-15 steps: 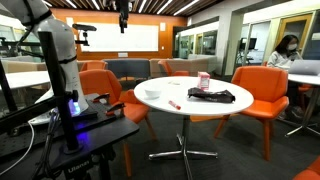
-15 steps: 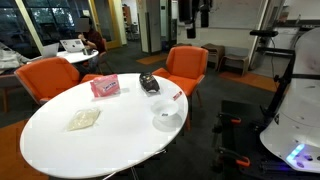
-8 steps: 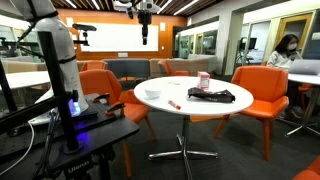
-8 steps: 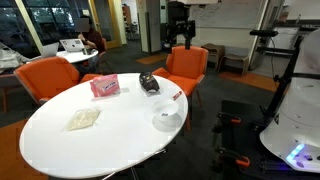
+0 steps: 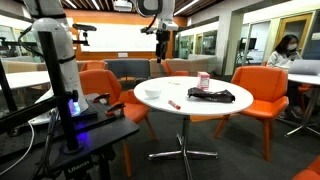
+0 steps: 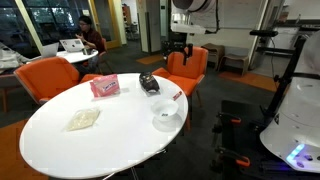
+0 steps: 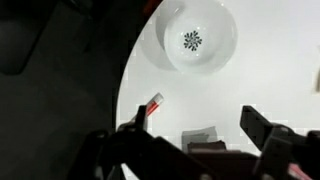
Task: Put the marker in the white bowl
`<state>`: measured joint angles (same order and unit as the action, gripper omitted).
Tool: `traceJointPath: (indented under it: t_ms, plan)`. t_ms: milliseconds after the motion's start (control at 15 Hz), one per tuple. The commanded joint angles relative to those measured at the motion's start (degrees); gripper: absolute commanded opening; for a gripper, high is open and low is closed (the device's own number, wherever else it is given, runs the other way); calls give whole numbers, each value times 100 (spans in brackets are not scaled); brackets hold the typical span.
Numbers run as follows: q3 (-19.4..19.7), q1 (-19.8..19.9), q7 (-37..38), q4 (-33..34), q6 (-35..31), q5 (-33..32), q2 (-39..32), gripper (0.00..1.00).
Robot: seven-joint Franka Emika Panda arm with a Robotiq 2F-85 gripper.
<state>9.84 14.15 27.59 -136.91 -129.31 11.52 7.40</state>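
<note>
The black two-finger gripper [image 7: 192,130] hangs above the round white table [image 7: 275,75], jaws spread wide (nothing between them). The thin red marker [image 7: 156,106] lies on the tabletop, at seven o'clock from the shallow white bowl [image 7: 198,38], clearly apart.

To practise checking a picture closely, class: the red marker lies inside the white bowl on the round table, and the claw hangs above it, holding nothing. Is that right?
Not quite. The marker lies on the table beside the bowl, not inside it; the wrist view shows the bowl empty. The rest stands: the claw hangs above the table, holding nothing.
</note>
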Motion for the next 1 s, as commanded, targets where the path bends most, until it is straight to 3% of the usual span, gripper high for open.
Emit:
traceJointPath:
  t_ms: [0,333,600,933]
  plan:
    - [202,85,440,116,-489,488,-505,100]
    - [481,159,917,299,-1339,1193,-1387,100]
    - [643,64,1835,545,-1870,1356,-2171,100]
    - [739,102,2716,924,-1811,1517,-2935,100]
